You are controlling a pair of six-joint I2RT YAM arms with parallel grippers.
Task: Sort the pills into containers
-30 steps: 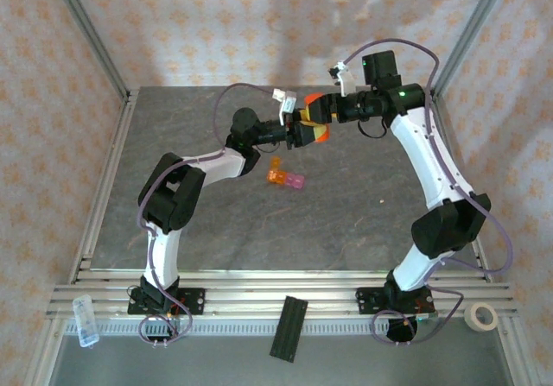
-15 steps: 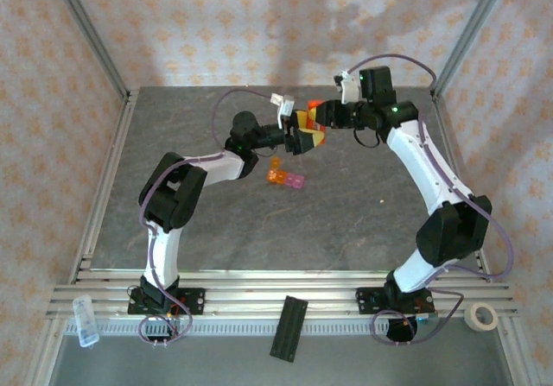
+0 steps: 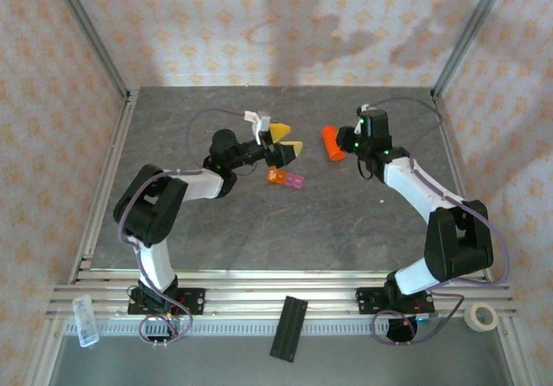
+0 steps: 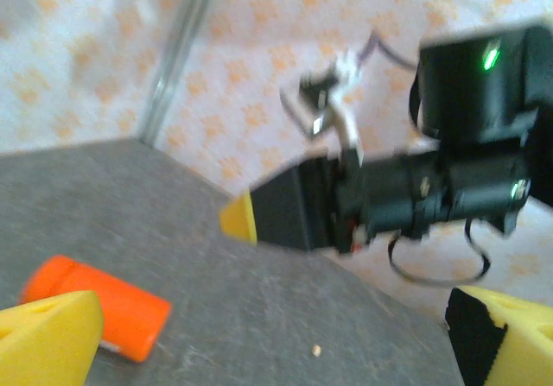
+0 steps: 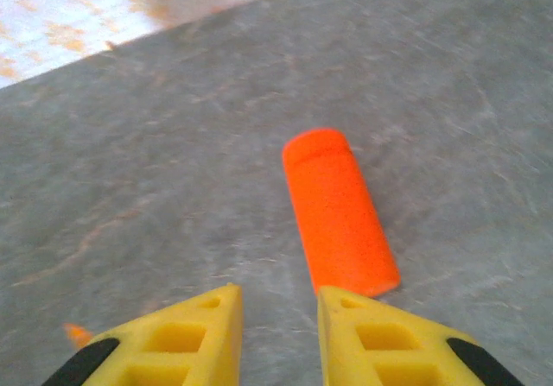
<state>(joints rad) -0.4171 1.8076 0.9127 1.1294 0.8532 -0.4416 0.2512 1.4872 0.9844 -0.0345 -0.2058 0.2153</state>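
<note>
Seen from above, my left claw [image 3: 287, 139] hangs over the far middle of the grey table [image 3: 259, 230]. Its two yellow fingers are spread apart with nothing between them. Just on the near side of it, the strip [image 3: 285, 179] of small cells lies flat on the table, with an orange cell on the left and a pink one on the right, and neither claw touches it. My right claw [image 3: 346, 141] hangs well above the table and points left toward the other claw. An orange bottle [image 3: 332, 142] lies on its side at that claw's tip, between the two claws. On the near rail lie a black bar [image 3: 289, 327], a tape roll [image 3: 480, 316] and a small clear box [image 3: 84, 319]. From my left wrist, a yellow finger fills each lower corner, released wide and empty. The bottle lies on the table at lower left, just beyond the left-hand finger. Across the table my right claw faces this camera, a blurred black body with one yellow tip and a green light. A pale speck, a pill [image 4: 317, 350], rests on bare table low in the gap between my fingers, well apart from the bottle. From my right wrist, two yellow fingers rise from the bottom edge, parted by a narrow gap and grasping nothing. The bottle lies lengthwise ahead of the right-hand finger with its near end at that fingertip, but they do not touch. A tiny orange bit shows at the lower left edge, too small to identify.
</note>
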